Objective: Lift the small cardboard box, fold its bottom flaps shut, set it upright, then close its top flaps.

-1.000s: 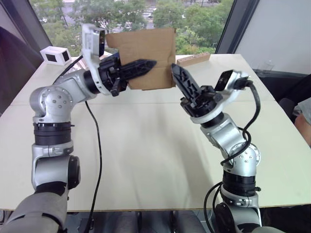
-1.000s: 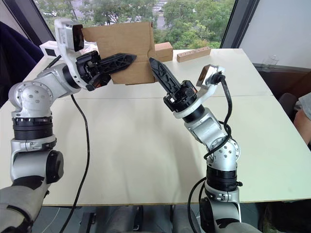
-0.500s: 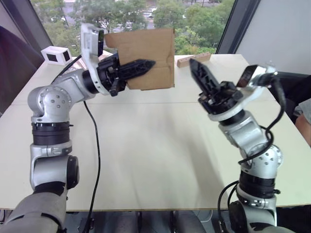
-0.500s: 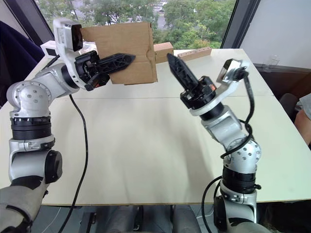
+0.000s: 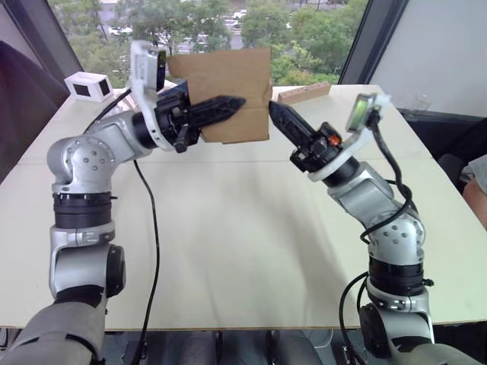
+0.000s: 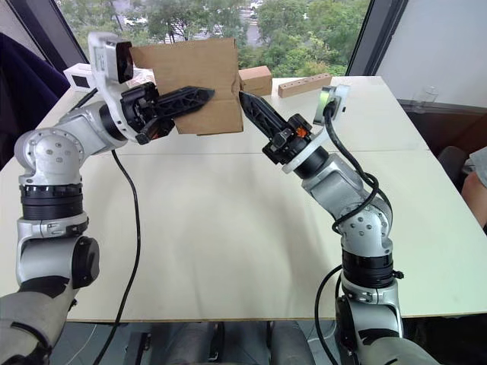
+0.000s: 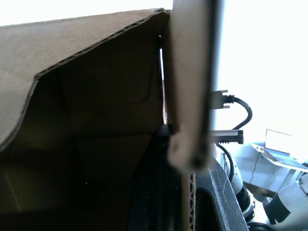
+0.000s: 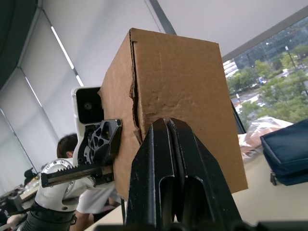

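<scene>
The small cardboard box (image 5: 232,87) hangs in the air at upper centre of the head views, well above the tabletop (image 5: 228,228). The left gripper (image 5: 221,106) is clamped on it, one finger across the outer face and the other inside the open end, as the left wrist view shows. The right gripper (image 6: 255,110), fingers pressed together and holding nothing, touches the box's right edge with its tip. The box looks light and thin-walled; a dent and a tear near the corner in the right wrist view suggest it creases easily, so pushing flaps near their hinge lines seems safest. The bottom flaps and top flaps are hard to tell apart here, and the far side is hidden.
</scene>
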`<state>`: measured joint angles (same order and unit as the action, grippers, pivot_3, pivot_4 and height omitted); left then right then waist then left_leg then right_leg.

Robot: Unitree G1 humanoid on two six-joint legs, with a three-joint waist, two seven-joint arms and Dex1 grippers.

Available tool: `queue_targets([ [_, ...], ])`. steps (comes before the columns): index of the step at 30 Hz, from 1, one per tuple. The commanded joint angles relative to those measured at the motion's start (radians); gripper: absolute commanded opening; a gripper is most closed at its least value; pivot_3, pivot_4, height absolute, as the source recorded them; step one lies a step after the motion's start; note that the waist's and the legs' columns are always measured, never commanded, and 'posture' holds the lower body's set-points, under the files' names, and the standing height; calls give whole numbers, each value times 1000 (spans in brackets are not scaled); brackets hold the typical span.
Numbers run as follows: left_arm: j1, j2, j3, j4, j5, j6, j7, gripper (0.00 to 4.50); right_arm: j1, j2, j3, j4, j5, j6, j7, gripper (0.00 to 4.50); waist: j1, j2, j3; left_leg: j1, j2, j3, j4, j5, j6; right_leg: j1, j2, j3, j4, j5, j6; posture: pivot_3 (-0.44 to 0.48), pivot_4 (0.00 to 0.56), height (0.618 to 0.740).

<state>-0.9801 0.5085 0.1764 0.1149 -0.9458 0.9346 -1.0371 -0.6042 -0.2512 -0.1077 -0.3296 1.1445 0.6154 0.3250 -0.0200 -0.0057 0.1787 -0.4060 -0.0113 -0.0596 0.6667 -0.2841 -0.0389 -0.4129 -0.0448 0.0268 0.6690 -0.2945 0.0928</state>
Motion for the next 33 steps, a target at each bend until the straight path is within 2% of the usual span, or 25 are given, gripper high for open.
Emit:
queue_targets([
  [1,-1,-7,-12,-33,0,9,14,0,-3,30,49,-69,19,22,21,16,0,0,0,0,0,0,0,0,0,0,0,0,0,0,0,0,150,740],
  [12,2,2,-31,-44,7,25,-5,0,31,48,82,-94,-38,43,27,16,-1,0,0,0,0,0,0,0,0,0,0,0,0,0,0,0,150,740],
  [19,-38,94,-105,-28,135,-34,-58,0,103,-45,-45,-126,26,62,23,16,2,0,0,0,0,0,0,0,0,0,0,0,0,0,0,0,150,740],
  [22,-92,167,-201,-10,253,-80,-106,0,178,-148,-123,-146,61,98,29,16,6,0,0,-1,-1,0,0,0,0,0,0,0,0,0,0,0,150,740],
  [27,-164,307,-474,25,534,-241,-284,0,285,-324,-185,-184,57,154,68,16,4,0,0,0,-4,0,-1,0,0,1,0,0,-1,0,0,0,150,740],
  [31,-244,351,-638,34,702,-285,-399,0,358,-515,-145,-284,-33,217,144,16,3,1,1,0,-5,0,-1,0,1,1,1,0,-1,0,0,0,150,740],
  [33,-276,350,-736,5,799,-275,-429,0,400,-642,-56,-371,-152,237,185,16,3,1,1,0,-5,-1,-1,-1,1,1,2,0,-2,0,0,0,150,740],
])
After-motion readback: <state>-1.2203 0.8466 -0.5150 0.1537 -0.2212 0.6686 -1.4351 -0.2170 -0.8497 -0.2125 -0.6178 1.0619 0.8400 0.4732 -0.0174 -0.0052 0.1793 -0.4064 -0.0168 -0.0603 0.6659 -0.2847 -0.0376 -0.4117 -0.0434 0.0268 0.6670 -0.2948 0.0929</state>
